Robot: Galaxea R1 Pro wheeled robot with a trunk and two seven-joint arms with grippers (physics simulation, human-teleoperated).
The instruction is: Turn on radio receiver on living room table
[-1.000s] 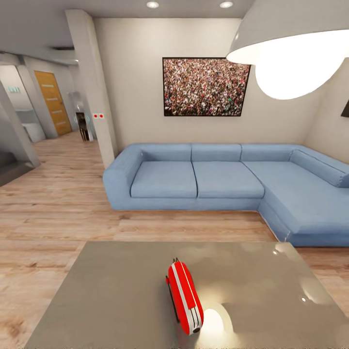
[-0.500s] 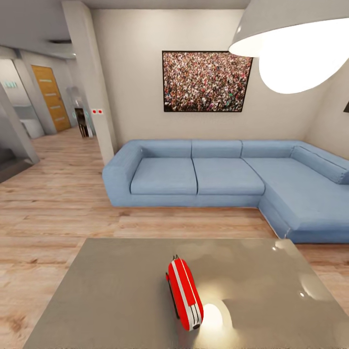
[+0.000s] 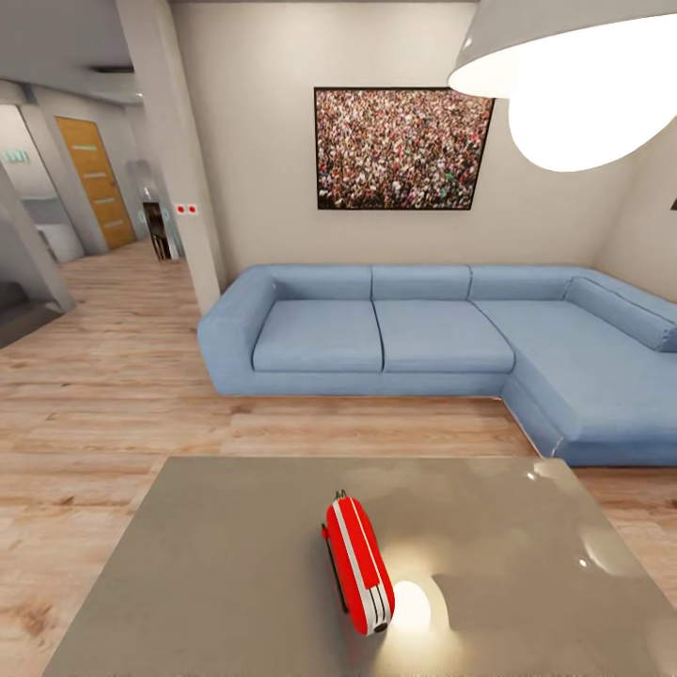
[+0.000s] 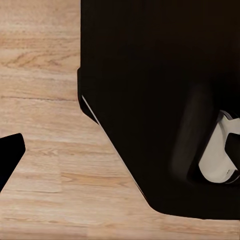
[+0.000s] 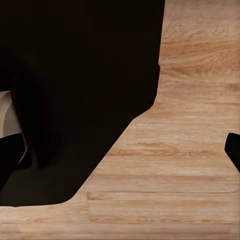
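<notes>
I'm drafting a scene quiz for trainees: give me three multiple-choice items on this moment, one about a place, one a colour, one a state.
1. Where is the small glossy red radio receiver?
A. on the glossy grey low table
B. on the sofa
C. on the floor

2. What colour is the L-shaped fabric sofa?
A. green
B. blue
C. brown

3. What state is the white dome pendant lamp in?
A. dark
B. fallen
C. lit

Key: 1 A, it stands on the table top beside a bright reflection; 2 B, its cushions are light blue; 3 C, its underside glows white.
</notes>
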